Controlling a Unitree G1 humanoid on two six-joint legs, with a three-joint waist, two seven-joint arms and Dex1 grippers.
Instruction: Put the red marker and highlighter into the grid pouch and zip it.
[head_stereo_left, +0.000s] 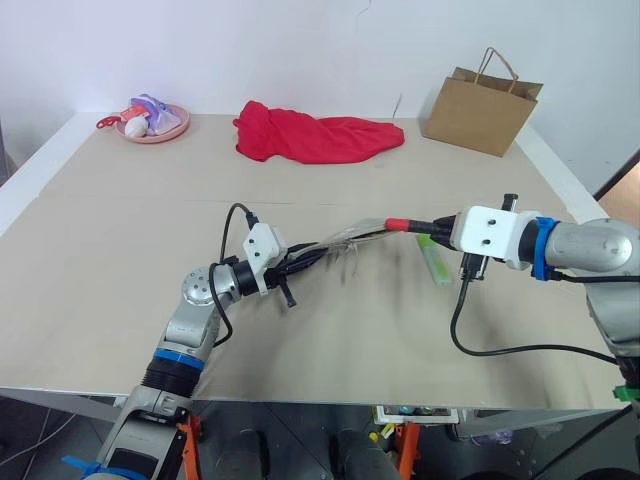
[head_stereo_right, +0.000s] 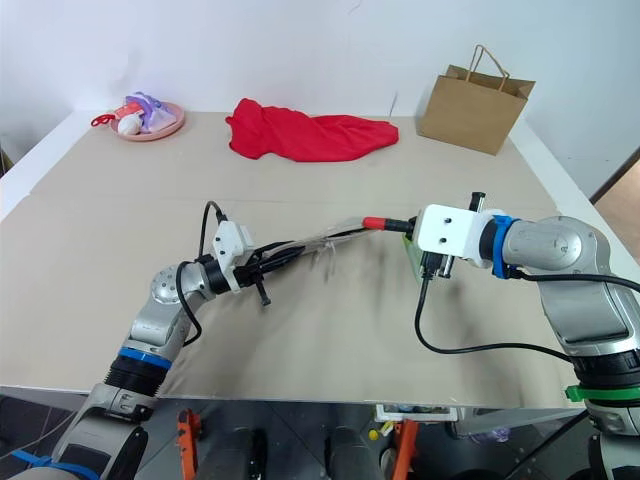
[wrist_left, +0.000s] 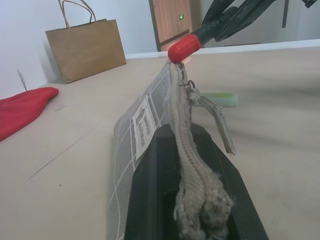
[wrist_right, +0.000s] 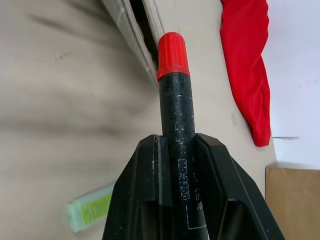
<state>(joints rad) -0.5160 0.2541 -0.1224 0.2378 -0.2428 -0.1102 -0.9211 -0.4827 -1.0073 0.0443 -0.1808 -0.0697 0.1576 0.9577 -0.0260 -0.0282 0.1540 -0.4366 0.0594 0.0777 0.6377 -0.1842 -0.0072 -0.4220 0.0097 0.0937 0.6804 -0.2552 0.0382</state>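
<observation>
Marker (wrist_right: 176, 90): your right gripper (wrist_right: 177, 150) clamps its black barrel; red tip at the pouch mouth.
Pouch (wrist_left: 150, 125): pinched by your left gripper (wrist_left: 187, 170), raised above the table (head_stereo_left: 120, 260).
Highlighter (head_stereo_left: 435, 260): on the table beneath your right gripper.

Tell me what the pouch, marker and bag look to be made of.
Pouch: woven grey fabric with a white grid; frayed threads along the zipper edge. Marker: likely plastic, with a matte black barrel, printed lettering and a smooth red end. Bag: brown kraft paper, creased, with twisted handles.
</observation>
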